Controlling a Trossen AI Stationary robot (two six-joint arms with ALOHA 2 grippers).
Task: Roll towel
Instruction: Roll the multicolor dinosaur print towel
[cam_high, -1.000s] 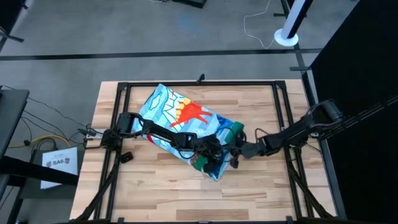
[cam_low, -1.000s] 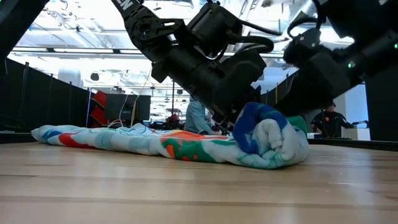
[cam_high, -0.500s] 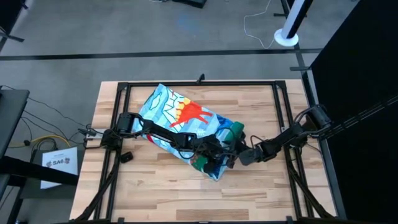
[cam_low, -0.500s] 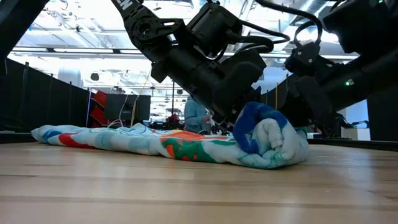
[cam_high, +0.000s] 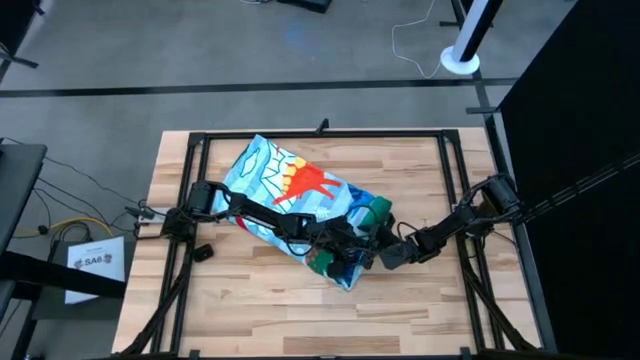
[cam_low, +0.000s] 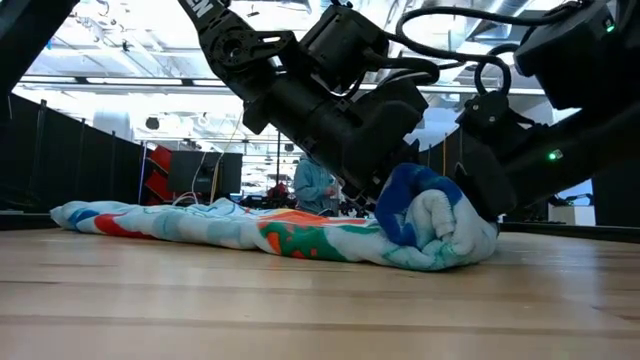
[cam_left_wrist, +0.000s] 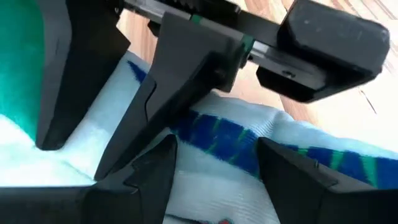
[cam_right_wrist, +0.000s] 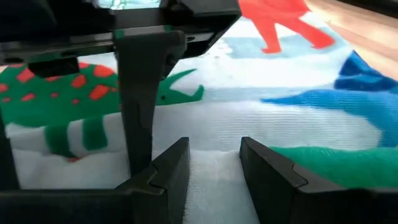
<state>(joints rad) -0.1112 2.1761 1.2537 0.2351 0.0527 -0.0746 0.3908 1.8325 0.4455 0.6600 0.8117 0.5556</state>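
Fingers of the left gripper and of the right gripper stand open, holding nothing, with the towel between them. Both grippers meet at its rolled end, and the towel lies on the wooden bench, its other part spread flat.

Floor sign, left of table: white sheet, reads "SA6".
Other text: a few letters on one arm; none legible on towel or room background.
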